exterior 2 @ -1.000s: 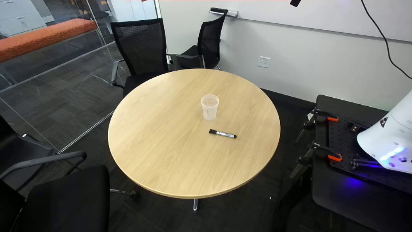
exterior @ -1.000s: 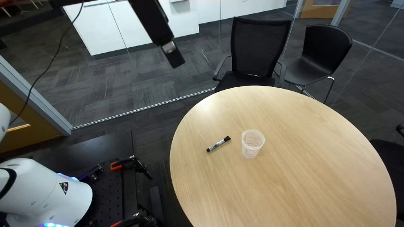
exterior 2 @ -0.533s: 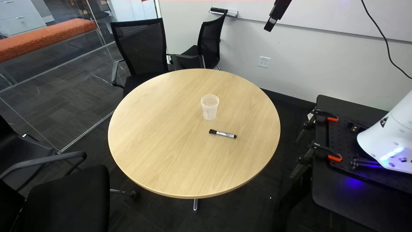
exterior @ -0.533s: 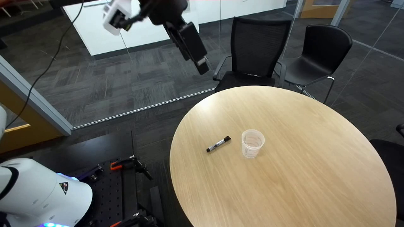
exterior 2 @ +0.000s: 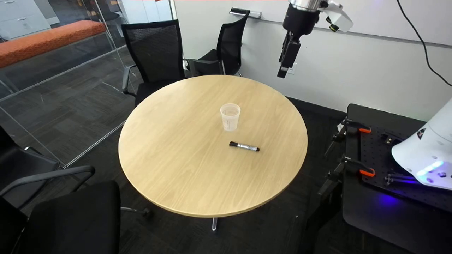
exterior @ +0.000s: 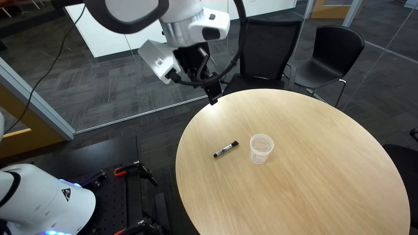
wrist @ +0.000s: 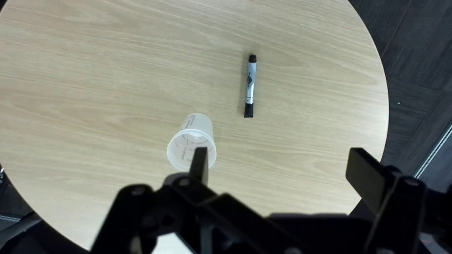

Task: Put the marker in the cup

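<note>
The marker, silver with black ends, lies flat on the round wooden table; it shows in both exterior views [exterior: 226, 149] [exterior 2: 244, 146] and in the wrist view [wrist: 250, 84]. The translucent white cup stands upright beside it in both exterior views [exterior: 261, 148] [exterior 2: 230, 118] and in the wrist view [wrist: 199, 124]. My gripper [wrist: 277, 158] is open and empty, its fingers wide apart. In an exterior view the gripper [exterior: 213, 100] is raised near the table's far left edge; it also shows in an exterior view [exterior 2: 283, 72]. One finger overlaps the cup's rim in the wrist view, apart from it.
The round table [exterior: 310, 182] holds the marker and cup. Black chairs [exterior: 269, 52] [exterior 2: 155, 53] stand around its edge. The robot's base sits on a black stand [exterior 2: 370, 204] with orange-tipped clamps. A white wall with a whiteboard [exterior 2: 353, 21] is behind the arm.
The arm has come into view and moved down and toward the table, with the gripper turning to point more downward. The marker and cup have not moved.
</note>
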### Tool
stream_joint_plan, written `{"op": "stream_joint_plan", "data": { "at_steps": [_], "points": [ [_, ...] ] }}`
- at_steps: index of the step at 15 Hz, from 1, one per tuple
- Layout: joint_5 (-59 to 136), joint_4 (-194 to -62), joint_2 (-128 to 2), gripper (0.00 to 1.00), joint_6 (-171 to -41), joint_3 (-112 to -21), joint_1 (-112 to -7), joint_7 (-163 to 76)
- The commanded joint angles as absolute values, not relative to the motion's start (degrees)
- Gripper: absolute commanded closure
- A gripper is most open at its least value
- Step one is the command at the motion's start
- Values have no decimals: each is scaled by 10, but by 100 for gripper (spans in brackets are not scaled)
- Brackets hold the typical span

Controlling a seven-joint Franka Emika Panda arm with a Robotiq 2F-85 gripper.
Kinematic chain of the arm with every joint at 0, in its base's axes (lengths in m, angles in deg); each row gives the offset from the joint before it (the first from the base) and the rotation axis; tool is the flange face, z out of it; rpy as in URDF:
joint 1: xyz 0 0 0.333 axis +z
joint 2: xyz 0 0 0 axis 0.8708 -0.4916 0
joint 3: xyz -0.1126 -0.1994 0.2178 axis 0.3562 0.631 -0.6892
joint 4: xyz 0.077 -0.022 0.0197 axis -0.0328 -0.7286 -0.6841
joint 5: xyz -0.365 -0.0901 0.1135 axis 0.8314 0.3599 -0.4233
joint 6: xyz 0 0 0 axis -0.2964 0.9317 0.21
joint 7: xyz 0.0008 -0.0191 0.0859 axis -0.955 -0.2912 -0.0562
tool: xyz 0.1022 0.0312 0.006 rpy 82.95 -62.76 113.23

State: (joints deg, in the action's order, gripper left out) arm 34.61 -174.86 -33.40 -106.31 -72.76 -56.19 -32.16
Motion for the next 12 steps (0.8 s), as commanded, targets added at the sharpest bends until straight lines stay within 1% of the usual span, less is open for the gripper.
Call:
{"op": "stream_joint_plan", "data": {
  "at_steps": [1, 7, 9, 10, 12],
  "points": [
    [348, -1731, -403, 0, -1092, -729, -563, -313],
    [368, -1718, -497, 0, -1146, -733, -567, -318],
    [377, -1712, -506, 0, -1127, -734, -567, -309],
    [365, -1729, -492, 0, -1135, -735, -567, -321],
    [372, -1722, -505, 0, -1135, -735, -567, -321]
  ]
}}
